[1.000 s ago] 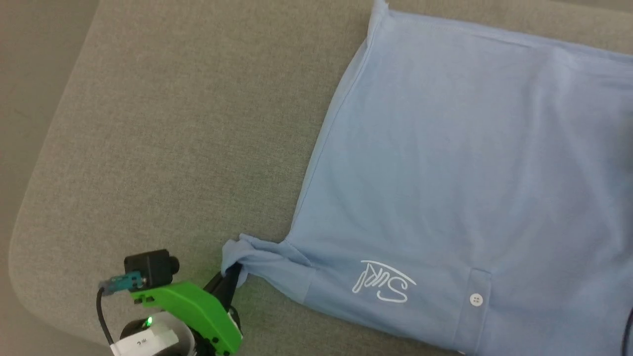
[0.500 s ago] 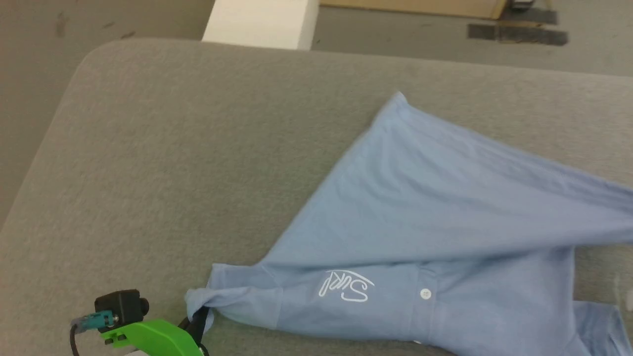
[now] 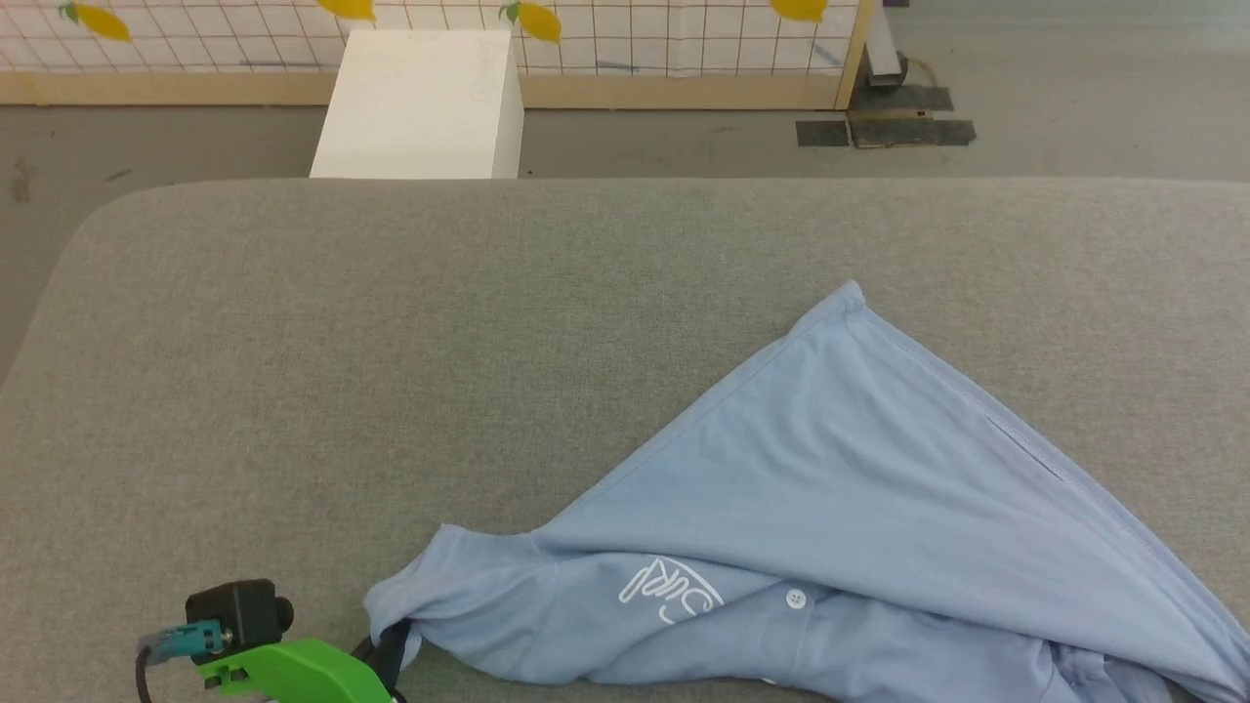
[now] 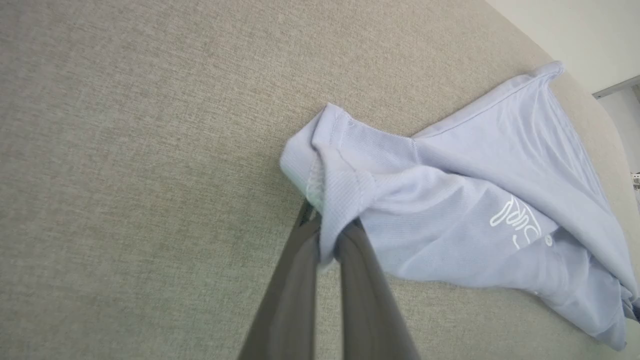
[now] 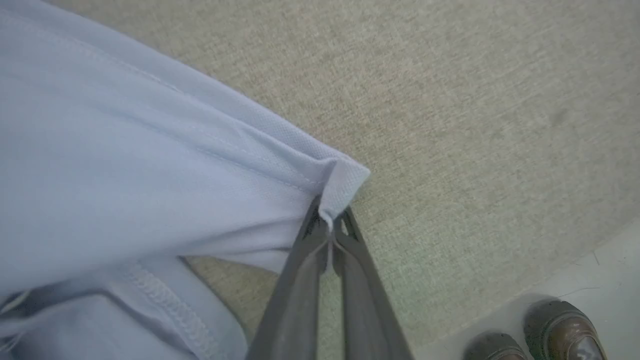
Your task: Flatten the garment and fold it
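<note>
The garment (image 3: 830, 488), a light blue polo shirt with a white cursive logo (image 3: 671, 589) and a white button, lies bunched into a triangle on the grey padded table (image 3: 391, 342). Its far corner points away from me. At the near left, my left gripper (image 3: 394, 640) on its green mount is shut on a gathered sleeve (image 4: 330, 165). The left wrist view has the left gripper (image 4: 327, 232) pinching that fabric just above the table. My right gripper (image 5: 330, 225) is shut on a ribbed corner of the garment (image 5: 125, 150), held slightly off the surface.
Beyond the table's far edge stand a white box (image 3: 420, 103) and a gridded fence (image 3: 635, 39) with yellow shapes. The table's rounded corner (image 3: 88, 234) is at the far left. A person's brown shoes (image 5: 560, 330) stand on the floor by the near edge.
The head camera has tilted up, bringing the floor and the fence into view. The garment has gone from lying spread out to a drawn-in triangle. Both grippers have stayed shut on it.
</note>
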`<state>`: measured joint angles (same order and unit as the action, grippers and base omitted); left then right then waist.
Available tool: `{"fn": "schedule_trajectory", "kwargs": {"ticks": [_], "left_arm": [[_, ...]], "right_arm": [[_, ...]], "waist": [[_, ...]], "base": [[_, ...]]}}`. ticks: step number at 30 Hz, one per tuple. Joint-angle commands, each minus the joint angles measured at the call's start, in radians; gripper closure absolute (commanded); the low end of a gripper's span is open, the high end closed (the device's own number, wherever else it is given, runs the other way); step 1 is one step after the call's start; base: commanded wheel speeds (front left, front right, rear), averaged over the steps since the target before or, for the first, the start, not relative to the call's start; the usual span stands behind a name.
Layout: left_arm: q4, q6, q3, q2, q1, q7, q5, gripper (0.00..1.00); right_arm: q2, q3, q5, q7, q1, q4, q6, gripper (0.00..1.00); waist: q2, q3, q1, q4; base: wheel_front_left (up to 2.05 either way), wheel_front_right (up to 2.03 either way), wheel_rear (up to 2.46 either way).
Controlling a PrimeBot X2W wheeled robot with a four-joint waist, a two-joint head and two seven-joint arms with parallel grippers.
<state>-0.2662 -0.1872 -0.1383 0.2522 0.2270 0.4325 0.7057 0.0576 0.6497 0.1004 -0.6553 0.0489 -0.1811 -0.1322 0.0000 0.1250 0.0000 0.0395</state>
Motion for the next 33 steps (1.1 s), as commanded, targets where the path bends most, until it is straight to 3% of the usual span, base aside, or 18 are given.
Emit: {"fn": "schedule_trajectory", "kwargs": {"ticks": [1, 2, 3, 8, 15, 19, 24, 33], "left_arm": [[0.0, -0.004, 0.001, 0.002, 0.01, 0.002, 0.004, 1.0], [0.0, -0.005, 0.001, 0.001, 0.01, 0.001, 0.005, 1.0], [0.001, -0.004, 0.002, 0.002, 0.011, 0.0, 0.006, 1.0], [0.0, -0.004, 0.003, 0.006, 0.013, -0.001, 0.007, 1.0], [0.001, 0.002, -0.006, 0.001, -0.004, -0.004, 0.01, 1.0], [0.007, 0.008, -0.013, -0.006, -0.022, -0.012, 0.011, 1.0], [0.015, 0.022, -0.026, -0.019, -0.06, -0.024, 0.014, 1.0], [0.061, 0.047, -0.053, -0.042, -0.12, -0.042, 0.017, 1.0]], "right_arm": [[-0.007, -0.013, 0.019, -0.037, 0.028, 0.001, 0.002, 0.49], [-0.007, -0.023, 0.032, -0.045, 0.028, 0.014, 0.002, 0.11], [-0.007, -0.032, 0.042, -0.041, 0.026, 0.036, 0.002, 0.0], [-0.007, -0.07, 0.021, 0.129, -0.035, 0.145, 0.002, 0.0], [-0.007, -0.328, -0.033, 0.482, -0.199, 0.175, 0.002, 0.0], [-0.007, -0.459, -0.083, 0.592, -0.313, 0.104, 0.002, 0.0], [0.002, -0.54, -0.127, 0.572, -0.462, -0.073, 0.002, 0.0], [0.005, -0.478, -0.253, 0.278, -0.697, -0.387, 0.002, 0.0]], "waist": [[0.0, -0.003, 0.0, 0.002], [0.0, -0.003, 0.0, 0.004], [0.0, -0.004, 0.0, 0.006], [0.0, -0.002, 0.0, 0.017], [0.0, 0.027, 0.0, 0.041], [0.0, 0.066, 0.0, 0.062], [0.0, 0.125, 0.0, 0.095], [0.0, 0.202, 0.0, 0.17]], "base": [[0.0, 0.0, 0.0], [0.0, 0.0, 0.0], [0.0, 0.0, 0.0], [0.0, 0.0, 0.0], [0.0, 0.0, 0.0], [0.0, 0.0, 0.0], [0.0, 0.0, 0.0], [0.0, 0.0, 0.0]]}}
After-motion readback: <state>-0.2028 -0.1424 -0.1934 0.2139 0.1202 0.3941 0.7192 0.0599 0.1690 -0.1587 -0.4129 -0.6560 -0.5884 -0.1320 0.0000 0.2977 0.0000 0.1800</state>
